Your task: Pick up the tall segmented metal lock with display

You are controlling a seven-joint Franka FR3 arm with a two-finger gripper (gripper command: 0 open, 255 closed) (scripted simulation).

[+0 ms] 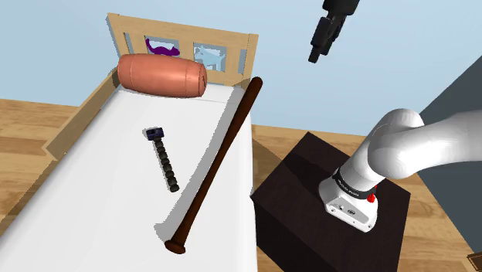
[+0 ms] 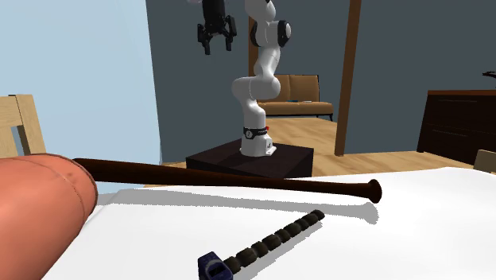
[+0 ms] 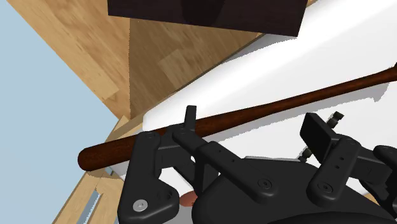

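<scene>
The lock (image 1: 164, 160) is a dark segmented rod with a dark blue head. It lies flat on the white mattress (image 1: 100, 178) near the middle of the bed, head toward the pillow. In the second exterior view the lock (image 2: 262, 248) lies in front of the bat. My gripper (image 1: 313, 56) hangs high in the air, off the bed's side and over the floor next to the stand, far from the lock. Its black fingers stand apart with nothing between them, seen as the gripper (image 2: 216, 46) against the dark wall and as the gripper (image 3: 254, 127) over the bat.
A long dark brown baseball bat (image 1: 216, 166) lies along the mattress beside the lock, toward the stand. A reddish bolster pillow (image 1: 162, 75) rests against the wooden headboard (image 1: 181, 31). The dark stand (image 1: 309, 201) sits close to the bed's side on a wood floor.
</scene>
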